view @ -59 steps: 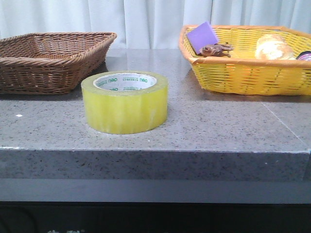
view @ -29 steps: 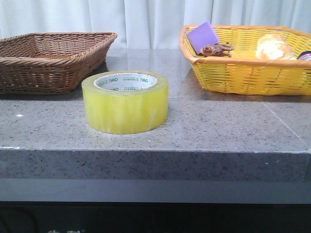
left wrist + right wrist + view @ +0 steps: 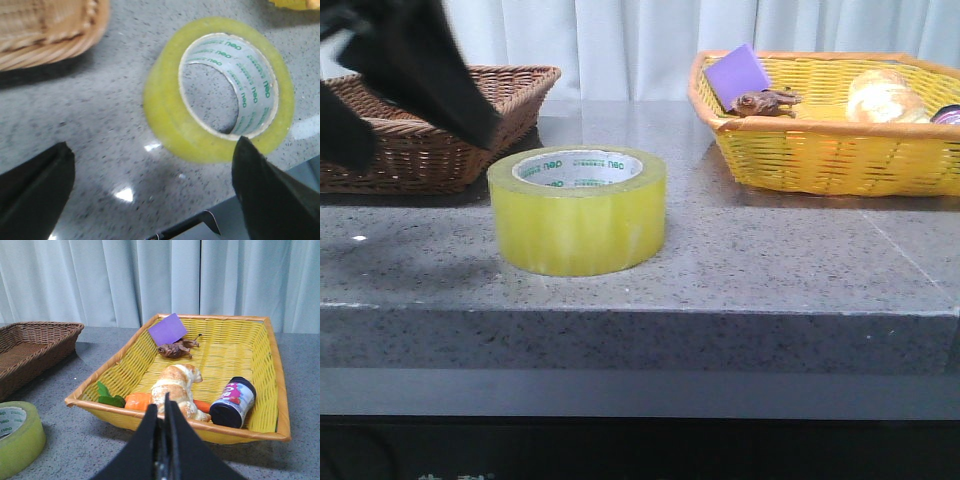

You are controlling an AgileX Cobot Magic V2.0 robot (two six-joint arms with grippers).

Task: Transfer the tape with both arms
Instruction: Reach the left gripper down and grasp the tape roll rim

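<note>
The tape [image 3: 577, 210], a wide yellow-green roll with a white core printed in green, lies flat on the grey stone table. My left gripper [image 3: 420, 140] shows as a blurred black shape above and left of it, in front of the brown basket. In the left wrist view the gripper [image 3: 150, 145] is open wide and empty, with the roll [image 3: 167, 112] just beyond the fingertips [image 3: 250, 170]. My right gripper [image 3: 161, 402] is shut and empty, facing the yellow basket, with the tape [image 3: 17, 437] off to its side. It is out of the front view.
A brown wicker basket [image 3: 430, 110] stands at the back left. A yellow basket [image 3: 820, 150] at the back right holds a purple card [image 3: 167, 329], a brown toy [image 3: 175, 348], bread [image 3: 175, 382], a jar [image 3: 232, 402] and a carrot. The table's front edge [image 3: 640, 312] is near the tape.
My left gripper has come into the front view at the top left, above the brown basket. The tape has not moved.
</note>
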